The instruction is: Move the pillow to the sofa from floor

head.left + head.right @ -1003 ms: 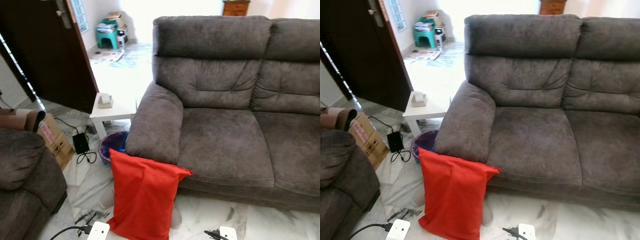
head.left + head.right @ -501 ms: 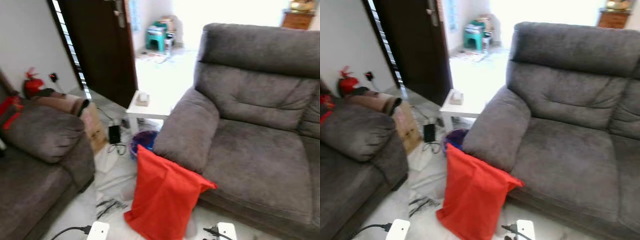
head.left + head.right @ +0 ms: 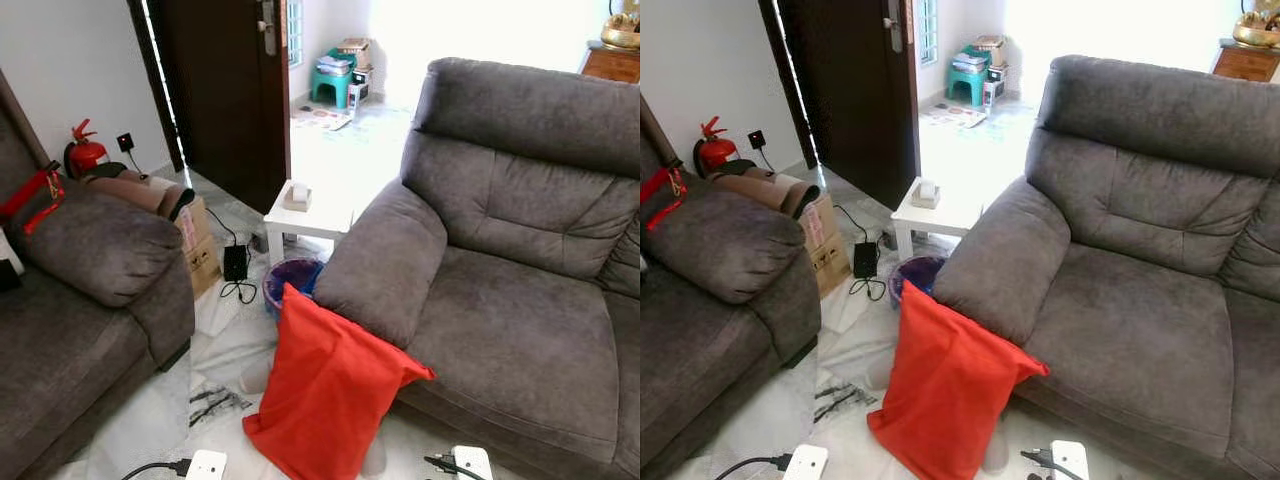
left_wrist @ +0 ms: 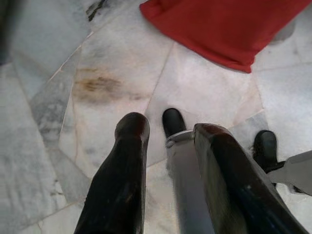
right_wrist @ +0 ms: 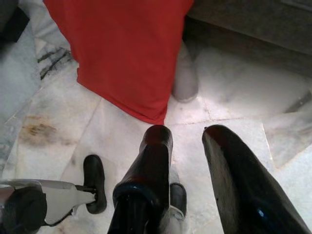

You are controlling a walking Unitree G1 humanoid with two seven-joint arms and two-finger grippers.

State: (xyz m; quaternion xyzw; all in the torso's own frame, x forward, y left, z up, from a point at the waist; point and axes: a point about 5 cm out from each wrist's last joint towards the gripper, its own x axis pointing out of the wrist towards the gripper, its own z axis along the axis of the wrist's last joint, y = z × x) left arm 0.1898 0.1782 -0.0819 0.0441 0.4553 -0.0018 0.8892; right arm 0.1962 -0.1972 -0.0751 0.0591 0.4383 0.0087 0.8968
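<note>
A red pillow [image 3: 330, 390] stands on the marble floor, leaning against the left armrest [image 3: 385, 255] of the grey sofa [image 3: 520, 300]. The left wrist view shows my left gripper [image 4: 168, 134] open above the floor tiles, a short way from the red pillow [image 4: 229, 27]. My right gripper [image 5: 187, 136] is open too, with nothing between its fingers, pointing down at the floor just short of the red pillow's [image 5: 122, 48] lower edge.
A second grey sofa [image 3: 70, 300] stands on the left. A small white table [image 3: 305, 212] and a purple bin [image 3: 290, 275] sit behind the pillow. A cardboard box [image 3: 200, 245] and cables lie on the floor. A dark door [image 3: 225, 90] stands open.
The camera has swung left and pulled back, so the left sofa has come into view and the grey sofa and pillow have shifted right in the picture. The pillow itself has not moved.
</note>
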